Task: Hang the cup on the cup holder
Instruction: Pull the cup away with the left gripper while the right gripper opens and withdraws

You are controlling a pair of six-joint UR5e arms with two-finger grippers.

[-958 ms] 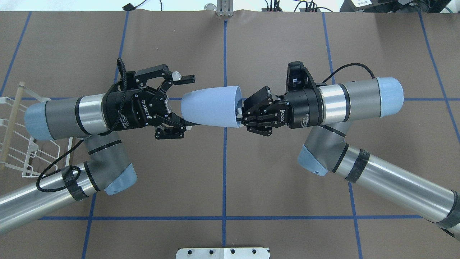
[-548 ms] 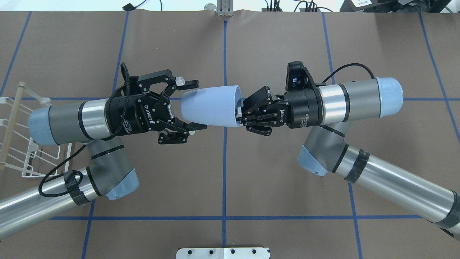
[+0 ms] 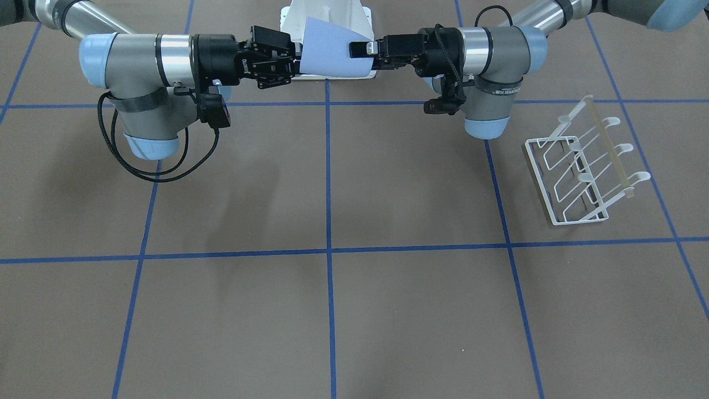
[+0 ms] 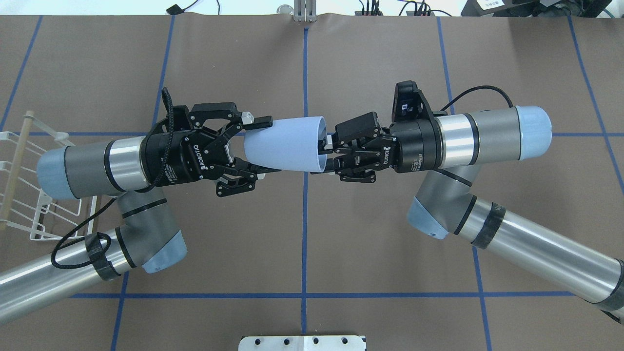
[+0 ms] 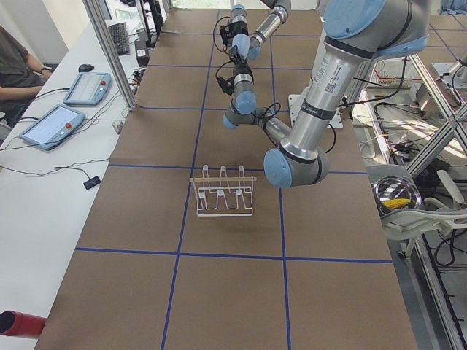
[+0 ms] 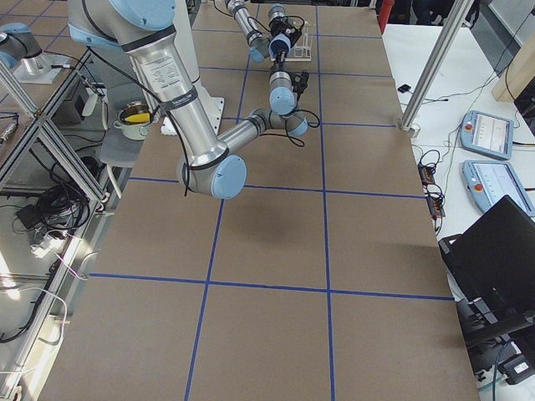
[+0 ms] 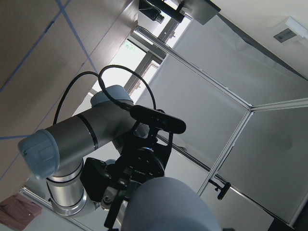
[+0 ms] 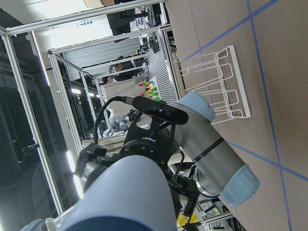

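Observation:
The light blue-grey cup (image 4: 287,145) is held on its side in mid-air over the table's middle, base toward my left arm, rim toward my right. My left gripper (image 4: 263,145) is shut on the cup's narrow base end, one finger on each side of it. My right gripper (image 4: 324,157) is at the rim with its jaws spread, one finger inside the mouth. In the front-facing view the cup (image 3: 332,52) sits between the two grippers. The white wire cup holder (image 4: 29,195) stands on the table's left part, seen too in the front-facing view (image 3: 581,172). It is empty.
The white pedestal base (image 3: 327,22) is right behind the cup in the front-facing view and shows at the overhead view's bottom edge (image 4: 302,342). Blue tape lines grid the brown table. An operator and tablets (image 5: 55,124) sit beyond the table's far side.
My left gripper moved in and shut on the cup's base end. My right gripper spread its jaws at the rim and drew back slightly to the right. The cup stayed almost still.

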